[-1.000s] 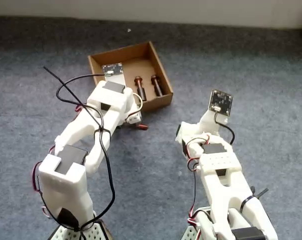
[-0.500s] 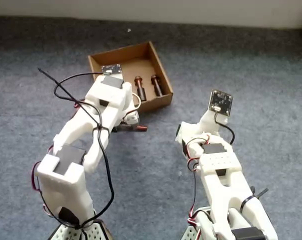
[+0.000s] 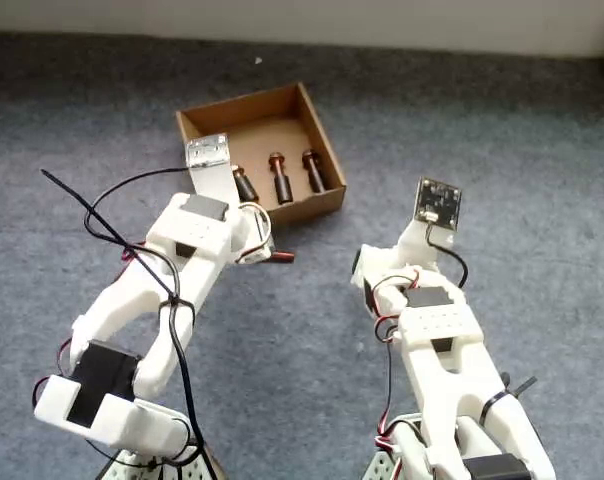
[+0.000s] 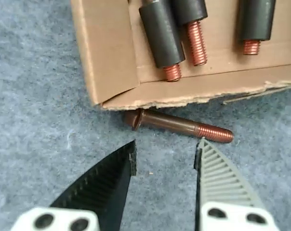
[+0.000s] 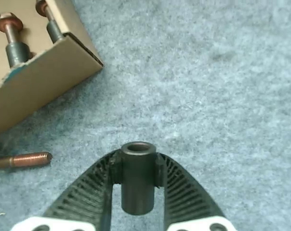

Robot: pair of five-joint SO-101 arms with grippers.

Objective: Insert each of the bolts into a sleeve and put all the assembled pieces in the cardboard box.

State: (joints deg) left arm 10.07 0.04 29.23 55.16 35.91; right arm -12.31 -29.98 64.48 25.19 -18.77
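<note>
Snugly in right hand [image 5: 137, 160]: sleeve [image 5: 137, 188]

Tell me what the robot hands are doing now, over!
Left gripper open, by loose bolt on carpet. Right gripper shut on sleeve. Four assembled pieces in cardboard box. Box wall sits close behind bolt.

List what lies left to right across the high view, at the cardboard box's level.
left arm's wrist camera → first assembled piece → second assembled piece → third assembled piece → right arm's wrist camera
</note>
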